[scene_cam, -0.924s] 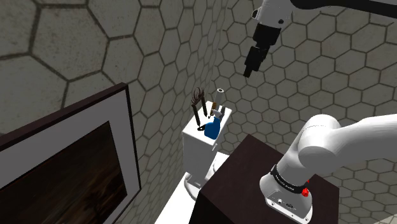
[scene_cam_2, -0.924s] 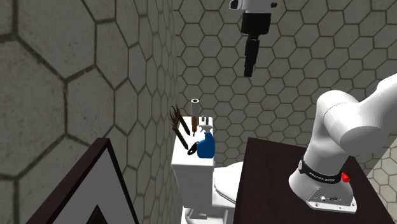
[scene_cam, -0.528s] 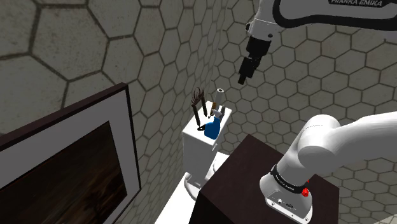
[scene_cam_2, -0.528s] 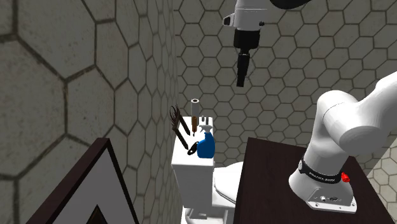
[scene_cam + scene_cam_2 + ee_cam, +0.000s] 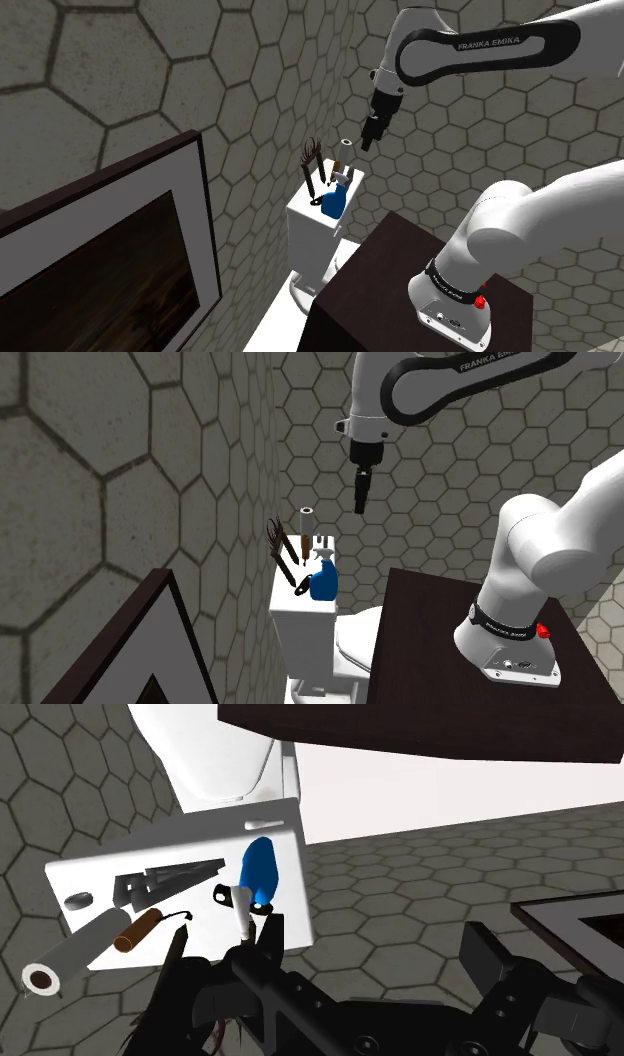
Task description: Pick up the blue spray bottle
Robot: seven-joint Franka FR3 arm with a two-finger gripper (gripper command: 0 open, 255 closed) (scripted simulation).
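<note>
Claw point(image 5: 366, 144) hangs well above the tank point(image 5: 303, 216), its fingers point(image 5: 484, 954) spread wide, gripping and touching nothing. Bottle point(image 5: 334, 203), blue with a white nozzle, stands upright on the tank lid at the end nearer the stand point(image 5: 372, 285), long axis vertical. It lies below the claw and off to one side: in the wrist view it sits ahead of one finger, not in the gap, so I judge the coming move needs a sideways shift to centre it, then a drop. Brush point(image 5: 279, 542) and tube point(image 5: 306, 527) stand on the same lid, close enough that a loose descent could knock them
</note>
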